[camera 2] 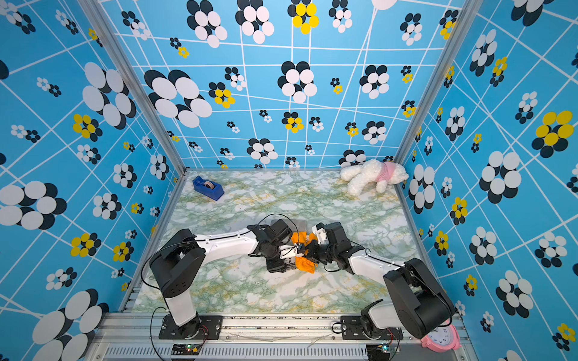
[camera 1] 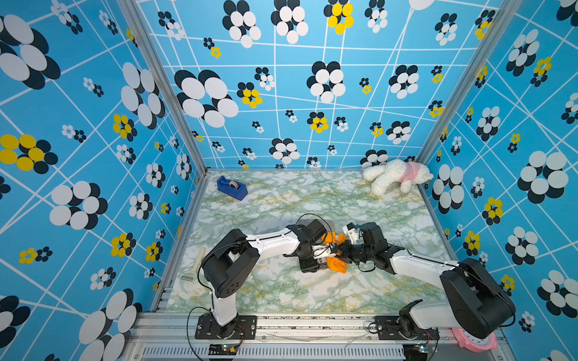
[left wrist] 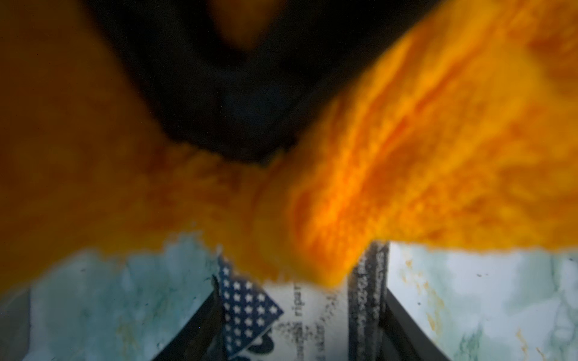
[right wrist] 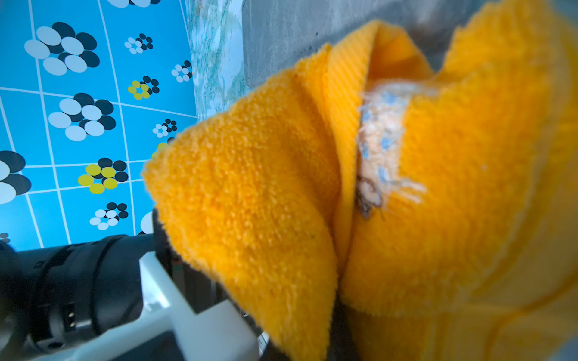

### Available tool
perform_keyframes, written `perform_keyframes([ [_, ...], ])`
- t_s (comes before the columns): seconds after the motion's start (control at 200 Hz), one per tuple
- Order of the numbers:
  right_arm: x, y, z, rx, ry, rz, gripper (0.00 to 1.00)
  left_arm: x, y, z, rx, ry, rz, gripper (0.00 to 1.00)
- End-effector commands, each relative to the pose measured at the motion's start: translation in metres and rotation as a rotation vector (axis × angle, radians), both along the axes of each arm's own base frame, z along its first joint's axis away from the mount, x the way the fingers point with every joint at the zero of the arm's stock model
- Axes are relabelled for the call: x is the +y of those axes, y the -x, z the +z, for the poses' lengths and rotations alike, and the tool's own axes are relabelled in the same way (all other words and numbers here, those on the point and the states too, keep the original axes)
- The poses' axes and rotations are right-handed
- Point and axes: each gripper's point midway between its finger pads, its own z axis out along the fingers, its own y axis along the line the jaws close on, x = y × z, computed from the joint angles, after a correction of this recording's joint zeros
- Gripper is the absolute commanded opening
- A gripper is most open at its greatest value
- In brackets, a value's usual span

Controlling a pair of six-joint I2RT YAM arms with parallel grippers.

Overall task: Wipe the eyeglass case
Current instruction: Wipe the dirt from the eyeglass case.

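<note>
A blue tape dispenser (camera 1: pixel 232 187) lay at the counter's (camera 1: pixel 281 200) far left corner, a white plush dog (camera 1: pixel 397 175) in pink at the far right. A cream tool (camera 1: pixel 195 264) rested along the left edge. A pink clock (camera 2: pixel 439 339) sat by the front rail.

The eyeglass case (camera 1: pixel 320 260) lay in the lower centre of both top views. Its white printed cover carried dark lettering and a navy patch of white stars (left wrist: pixel 247 315). A crumpled orange terry cloth (camera 1: pixel 337 265) was draped over its right end, hiding most of it.
</note>
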Motion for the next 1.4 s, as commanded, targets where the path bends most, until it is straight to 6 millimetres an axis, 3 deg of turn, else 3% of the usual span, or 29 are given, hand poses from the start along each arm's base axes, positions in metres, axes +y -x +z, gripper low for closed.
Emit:
perform_keyframes([
  [0.0, -0.018, 0.047, -0.038, 0.163, 0.099, 0.077, 0.00, -0.043, -0.025, 0.034, -0.112, 0.228, 0.036, 0.24],
  [0.18, -0.037, 0.057, -0.049, 0.173, 0.223, 0.080, 0.00, -0.044, -0.025, 0.034, -0.129, 0.276, 0.066, 0.25],
  [0.29, -0.044, 0.056, -0.040, 0.135, 0.265, 0.068, 0.00, -0.038, -0.024, 0.036, -0.165, 0.298, 0.072, 0.26],
  [0.39, -0.038, 0.050, -0.028, 0.103, 0.223, 0.056, 0.00, -0.036, -0.023, 0.040, -0.188, 0.322, 0.067, 0.30],
  [0.495, -0.026, 0.051, -0.029, 0.136, 0.184, 0.091, 0.00, -0.037, -0.024, 0.041, -0.192, 0.318, 0.066, 0.30],
  [0.67, 0.006, 0.049, -0.028, 0.136, 0.110, 0.125, 0.02, -0.041, -0.025, 0.040, -0.183, 0.312, 0.067, 0.24],
  [0.87, 0.015, 0.044, -0.030, 0.135, 0.074, 0.128, 0.03, -0.040, -0.028, 0.041, -0.192, 0.314, 0.073, 0.24],
  [0.925, 0.010, 0.047, -0.033, 0.130, 0.111, 0.150, 0.04, -0.040, -0.028, 0.041, -0.193, 0.315, 0.073, 0.24],
  [1.015, -0.016, 0.048, -0.039, 0.136, 0.207, 0.147, 0.03, -0.040, -0.026, 0.042, -0.191, 0.315, 0.071, 0.23],
  [1.179, -0.066, 0.035, -0.025, 0.097, 0.283, 0.035, 0.01, -0.036, -0.025, 0.043, -0.188, 0.316, 0.077, 0.22],
  [1.284, -0.056, 0.034, -0.018, 0.095, 0.228, 0.042, 0.02, -0.037, -0.026, 0.043, -0.188, 0.323, 0.080, 0.21],
  [1.394, -0.030, 0.038, -0.024, 0.101, 0.195, 0.078, 0.02, -0.039, -0.027, 0.044, -0.189, 0.326, 0.082, 0.21],
])
